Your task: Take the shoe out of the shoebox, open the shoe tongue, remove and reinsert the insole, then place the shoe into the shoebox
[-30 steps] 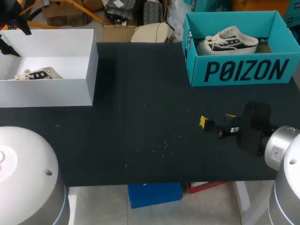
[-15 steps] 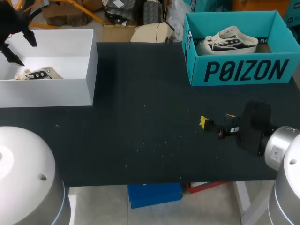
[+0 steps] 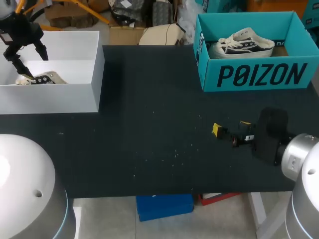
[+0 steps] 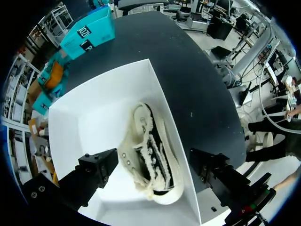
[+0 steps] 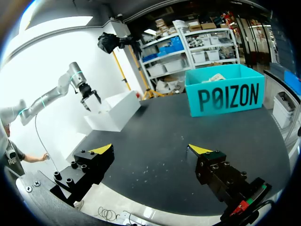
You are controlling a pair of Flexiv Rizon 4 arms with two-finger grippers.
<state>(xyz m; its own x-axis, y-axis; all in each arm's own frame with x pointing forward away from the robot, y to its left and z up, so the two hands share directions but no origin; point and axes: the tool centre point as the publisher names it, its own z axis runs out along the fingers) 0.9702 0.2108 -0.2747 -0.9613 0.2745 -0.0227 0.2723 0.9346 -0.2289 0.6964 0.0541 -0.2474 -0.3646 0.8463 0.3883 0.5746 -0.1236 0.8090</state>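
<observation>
Your dark table point(image 3: 149, 124) holds two open boxes. A teal cardboard shoebox with dark lettering point(image 3: 259, 74) stands well ahead of your right gripper point(image 3: 231, 127), with a white and black sneaker point(image 3: 244, 42) lying inside. A white open-topped cardboard box point(image 3: 75, 99) sits under your left gripper point(image 3: 31, 62). Over the last second only your left arm moved, swinging inward and dropping until its fingers hang spread wide above the white box. A cream and black lace-up sneaker point(image 4: 146, 141) lies on the box floor below and between those fingers. This looks like the approach for lifting the shoe out. Your right gripper has stayed high over the table, fingers wide apart, holding nothing.
</observation>
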